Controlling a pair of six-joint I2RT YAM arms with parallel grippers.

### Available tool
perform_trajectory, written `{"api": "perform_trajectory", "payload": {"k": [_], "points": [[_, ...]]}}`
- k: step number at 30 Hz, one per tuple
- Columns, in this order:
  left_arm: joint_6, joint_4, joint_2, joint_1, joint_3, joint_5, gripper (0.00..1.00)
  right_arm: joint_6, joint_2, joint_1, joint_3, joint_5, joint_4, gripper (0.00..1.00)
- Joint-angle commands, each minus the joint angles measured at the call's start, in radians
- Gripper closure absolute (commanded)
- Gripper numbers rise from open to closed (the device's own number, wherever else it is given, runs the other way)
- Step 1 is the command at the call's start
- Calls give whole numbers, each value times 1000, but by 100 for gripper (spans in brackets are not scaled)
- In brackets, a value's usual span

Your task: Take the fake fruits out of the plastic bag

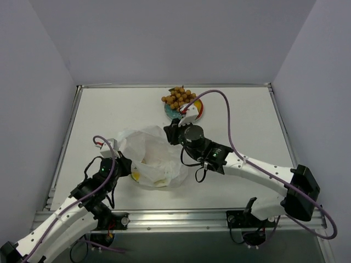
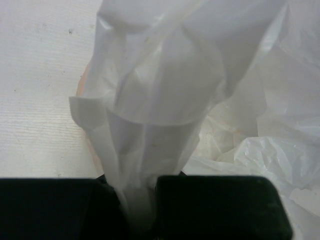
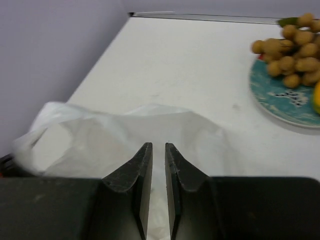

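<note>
Pinching one plastic bag (image 2: 165,100), left tool (image 2: 140,210)

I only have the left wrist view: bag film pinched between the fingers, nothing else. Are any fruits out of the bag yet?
Observer: Yes. The bunch of tan-brown balls lies on the plate at the far side of the table.
Operator: Where is the right gripper?
Observer: The right gripper is in the air above the plastic bag's far right edge, jaws nearly together. They pinch no film.
Operator: Anything left inside?
Observer: A yellow patch shows through the bag near the left gripper. Whether it is fruit or print is unclear.
</note>
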Motion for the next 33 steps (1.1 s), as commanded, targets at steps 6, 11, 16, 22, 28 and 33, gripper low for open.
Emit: {"api": "perform_trajectory", "payload": {"k": [6,11,16,22,28,33], "points": [[-15,-17,-39,-7,78,-36,98,-20,85,219,44,34,31,88],[-1,-1,-40,-7,98,-44,98,21,231,221,44,-1,124,88],[13,44,-10,-7,120,-28,98,52,394,203,111,-3,157,85],[8,47,-14,-7,121,-11,98,148,481,167,100,-46,358,60],[-21,-8,-42,-5,54,-110,90,205,538,158,64,-46,444,42],[70,96,103,-5,138,-48,64,213,498,132,-62,-82,485,49]]}}
